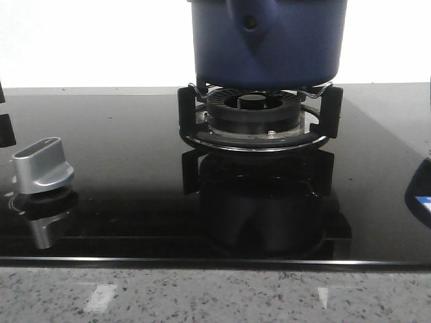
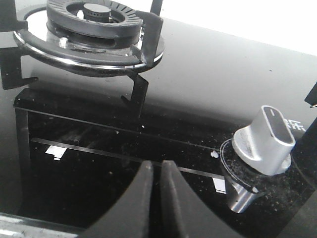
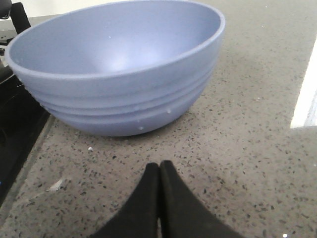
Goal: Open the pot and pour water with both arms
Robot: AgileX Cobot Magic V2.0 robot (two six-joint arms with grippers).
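The dark navy-blue pot (image 1: 269, 40) stands on the black burner grate (image 1: 259, 128) at the back of the glass cooktop; its handle mount with a round hole (image 1: 250, 21) faces me. Its top is cut off by the frame, so any lid is out of view. My left gripper (image 2: 155, 166) is shut and empty, low over the black glass, beside a silver knob (image 2: 265, 141) and short of a bare burner (image 2: 94, 20). My right gripper (image 3: 159, 166) is shut and empty, just above the speckled counter, close in front of a light blue bowl (image 3: 124, 74).
The silver stove knob (image 1: 42, 165) sits at the cooktop's front left. A dark curved shape (image 1: 421, 195) shows at the far right. A speckled stone counter (image 1: 215, 296) runs along the front. A dark part (image 1: 4, 128) shows at the left edge.
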